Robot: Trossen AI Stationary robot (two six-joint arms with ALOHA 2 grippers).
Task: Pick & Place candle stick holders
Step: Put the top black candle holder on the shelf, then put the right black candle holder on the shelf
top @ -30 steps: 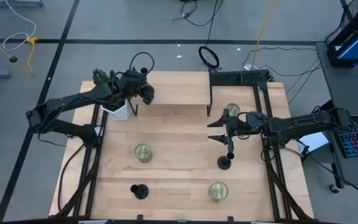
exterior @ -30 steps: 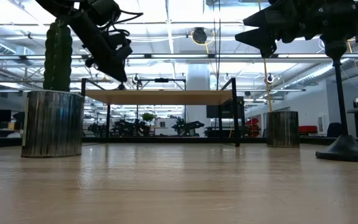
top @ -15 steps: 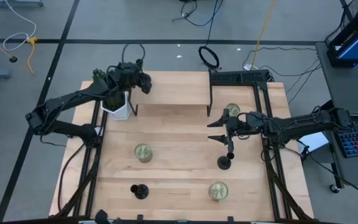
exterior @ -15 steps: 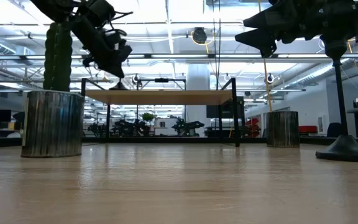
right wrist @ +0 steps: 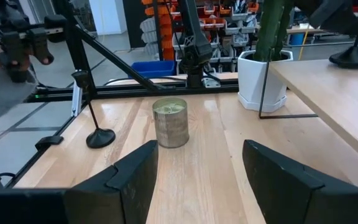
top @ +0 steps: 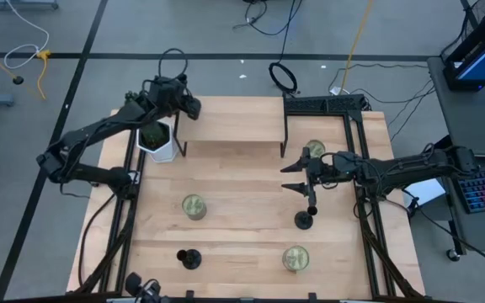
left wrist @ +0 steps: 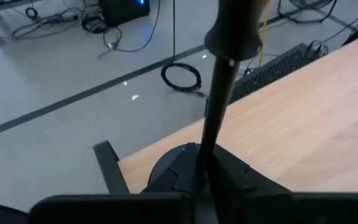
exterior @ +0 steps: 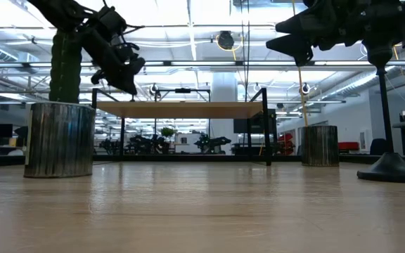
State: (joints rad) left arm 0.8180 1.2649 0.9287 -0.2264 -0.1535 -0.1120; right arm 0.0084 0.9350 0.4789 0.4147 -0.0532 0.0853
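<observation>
Three black candle stick holders show. One (top: 190, 258) stands on its base near the table's front left, and one (top: 304, 220) stands right of centre. The third (left wrist: 219, 93) is in my left gripper (top: 188, 105), which is shut on it over the far left corner of the raised wooden shelf (top: 234, 119). Its base (right wrist: 353, 59) also shows in the right wrist view. My right gripper (top: 295, 177) is open and empty above the table, just beyond the right-hand holder. My left gripper pinches the holder's thin stem (left wrist: 205, 155) between its two fingers, low down, just above the round base (left wrist: 169, 168). The fingers slant down from above. The holder is upright, cup (left wrist: 234, 37) on top. I cannot tell whether the base touches the shelf.
Three greenish-gold jars stand on the table: centre left (top: 194, 206), front right (top: 295, 258) and far right (top: 314, 150). A green plant in a white pot (top: 160, 145) stands by the shelf's left end. Black frame rails run along both table sides.
My left gripper, shut on the holder, has gone from the shelf's near left part toward the table's far edge and a little left, rising slightly.
</observation>
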